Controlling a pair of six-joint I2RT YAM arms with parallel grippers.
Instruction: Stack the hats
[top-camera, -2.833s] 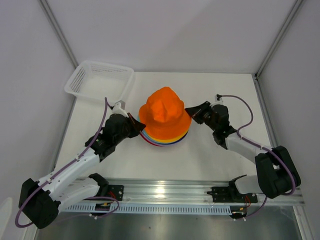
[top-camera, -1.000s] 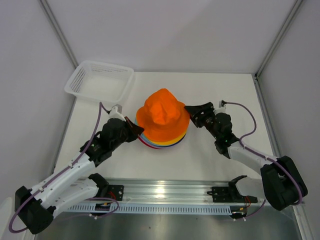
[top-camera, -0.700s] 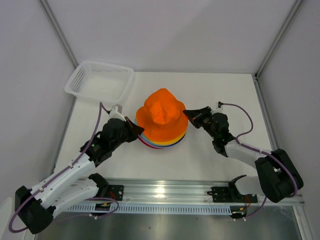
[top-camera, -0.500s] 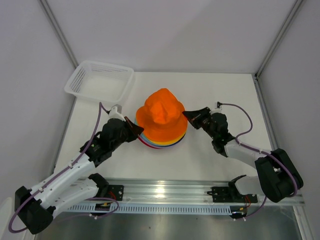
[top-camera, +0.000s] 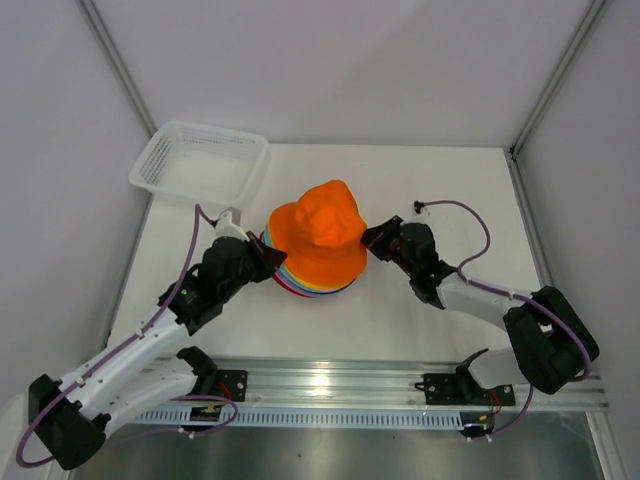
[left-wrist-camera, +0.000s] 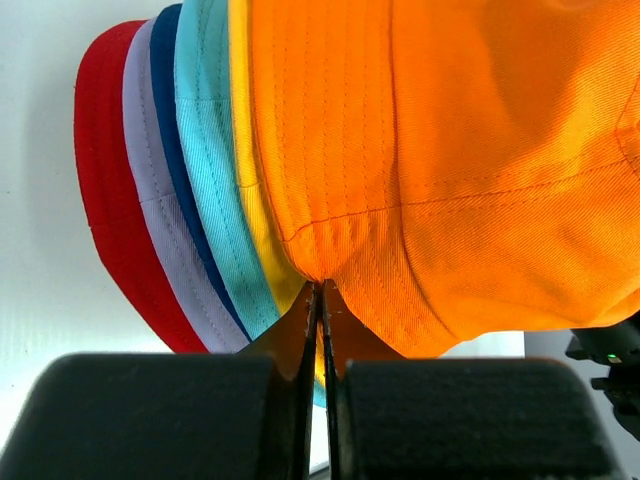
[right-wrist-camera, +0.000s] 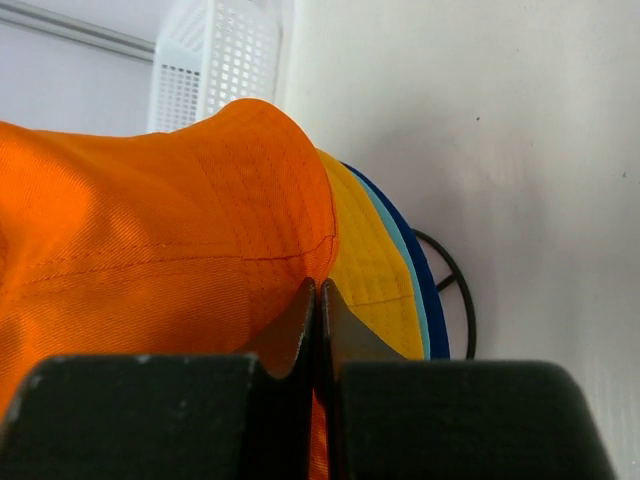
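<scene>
The orange bucket hat (top-camera: 318, 235) sits on top of the pile near the middle of the counter (top-camera: 440, 190), crown up, its brim draped over the hats beneath. Farthest left in my overhead view, the white slatted basket (top-camera: 210, 130) stands at the back left corner, apart from the pile. Next comes the left end effector (top-camera: 268, 254), clenched on a fold of the orange brim at the pile's left side. My left wrist camera shows its two fingers pressed together with the fabric pinched between them. In that same view I see the lower brims fanned out from left to right: red hat (left-wrist-camera: 100, 180), lilac hat (left-wrist-camera: 140, 130), dark blue hat (left-wrist-camera: 165, 80), teal hat (left-wrist-camera: 205, 100) and yellow hat (left-wrist-camera: 240, 80), all lying under the orange one. On the pile's right side, the right end effector (top-camera: 368, 238) is likewise clenched on the orange brim, pinching a tuck of it just above the yellow brim.
</scene>
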